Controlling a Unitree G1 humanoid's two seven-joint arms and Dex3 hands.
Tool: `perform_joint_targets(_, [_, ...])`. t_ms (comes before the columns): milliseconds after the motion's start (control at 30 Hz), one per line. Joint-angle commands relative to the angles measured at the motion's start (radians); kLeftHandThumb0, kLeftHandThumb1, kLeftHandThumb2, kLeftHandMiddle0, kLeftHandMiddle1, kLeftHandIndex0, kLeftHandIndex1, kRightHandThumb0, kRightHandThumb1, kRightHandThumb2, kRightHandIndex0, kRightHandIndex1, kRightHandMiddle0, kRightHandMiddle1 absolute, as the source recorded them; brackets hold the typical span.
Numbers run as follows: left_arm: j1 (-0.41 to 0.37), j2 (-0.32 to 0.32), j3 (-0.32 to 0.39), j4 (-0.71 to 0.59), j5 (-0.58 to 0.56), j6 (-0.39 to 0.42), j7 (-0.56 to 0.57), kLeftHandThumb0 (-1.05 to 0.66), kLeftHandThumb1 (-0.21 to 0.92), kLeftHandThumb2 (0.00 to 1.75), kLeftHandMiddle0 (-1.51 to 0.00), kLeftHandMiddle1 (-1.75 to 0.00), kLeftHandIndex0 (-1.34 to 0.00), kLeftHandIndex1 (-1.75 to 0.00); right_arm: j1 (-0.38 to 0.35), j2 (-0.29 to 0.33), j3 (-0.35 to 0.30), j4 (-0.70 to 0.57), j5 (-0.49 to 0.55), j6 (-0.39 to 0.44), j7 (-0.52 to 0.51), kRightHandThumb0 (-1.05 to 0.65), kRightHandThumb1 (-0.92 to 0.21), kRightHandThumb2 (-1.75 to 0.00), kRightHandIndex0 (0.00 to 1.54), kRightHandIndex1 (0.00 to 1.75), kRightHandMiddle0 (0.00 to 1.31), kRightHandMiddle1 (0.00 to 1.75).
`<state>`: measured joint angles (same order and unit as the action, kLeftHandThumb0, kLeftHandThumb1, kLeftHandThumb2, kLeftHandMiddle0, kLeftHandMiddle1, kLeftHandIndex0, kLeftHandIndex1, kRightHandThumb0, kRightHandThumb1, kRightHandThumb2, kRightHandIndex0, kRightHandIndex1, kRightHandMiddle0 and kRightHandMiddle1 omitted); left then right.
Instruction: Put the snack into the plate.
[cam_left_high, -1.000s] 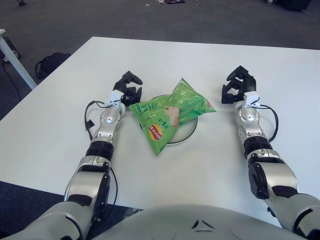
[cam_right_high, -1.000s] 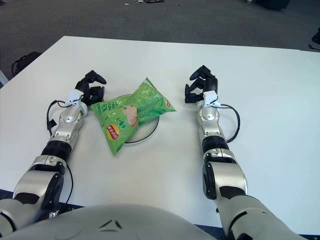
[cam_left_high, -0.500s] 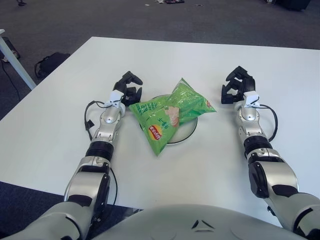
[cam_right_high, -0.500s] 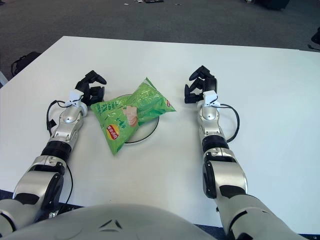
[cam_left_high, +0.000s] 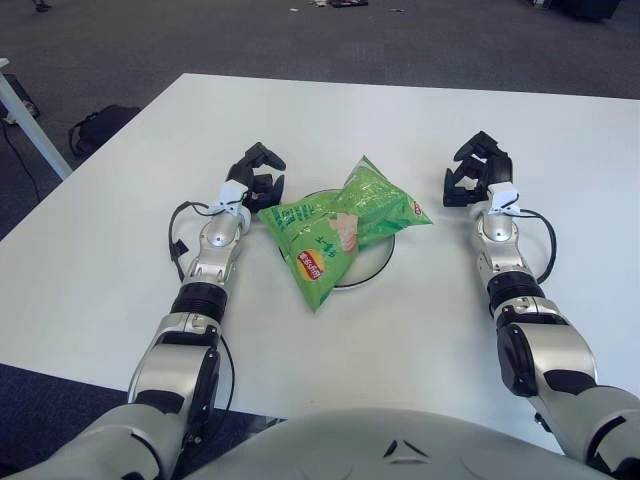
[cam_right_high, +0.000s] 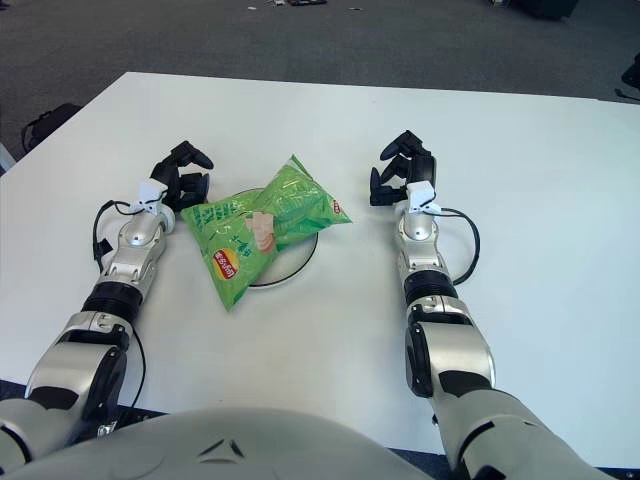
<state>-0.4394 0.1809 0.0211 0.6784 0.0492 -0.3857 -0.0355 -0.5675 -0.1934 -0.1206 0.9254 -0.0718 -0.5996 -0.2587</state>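
Crinkly green foil snack bag (cam_left_high: 335, 228) lies across round white plate (cam_left_high: 378, 262), lower corner overhanging onto white bench (cam_left_high: 400, 330). Left hand (cam_left_high: 254, 174) just beside the bag, fingers loose, empty; right hand (cam_left_high: 478, 172) apart, relaxed, empty. Placement looks basically done.

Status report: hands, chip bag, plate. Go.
Left hand and right hand open on the table, either side. Green chip bag lying across white plate, overhanging. Nothing obstructing.

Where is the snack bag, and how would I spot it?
Look at the middle of the white table, between the two robot hands. There a round white plate lies, and the snack bag rests across it: crinkly and bright green.
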Motion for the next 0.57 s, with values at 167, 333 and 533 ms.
perform_joint_targets(167, [0.077, -0.009, -0.011, 0.036, 0.007, 0.023, -0.019, -0.43, 0.47, 1.12, -1.21, -1.75, -0.49, -1.75, 0.114, 0.03, 0.019, 0.05, -0.025, 0.006, -0.031, -0.01, 0.09, -1.75, 0.92, 1.67, 0.7, 1.75])
perform_joint_targets(333, [0.076, -0.008, -0.013, 0.033, 0.01, 0.027, -0.02, -0.43, 0.47, 1.12, -1.21, -1.75, -0.49, -1.75, 0.116, 0.03, 0.021, 0.047, -0.025, 0.004, -0.041, -0.01, 0.09, -1.75, 0.92, 1.67, 0.7, 1.75])
perform_joint_targets(533, [0.074, -0.01, -0.011, 0.035, 0.006, 0.029, -0.024, -0.43, 0.47, 1.12, -1.22, -1.75, -0.49, -1.75, 0.116, 0.03, 0.021, 0.048, -0.023, 0.005, -0.047, -0.01, 0.09, -1.75, 0.93, 1.66, 0.7, 1.75])
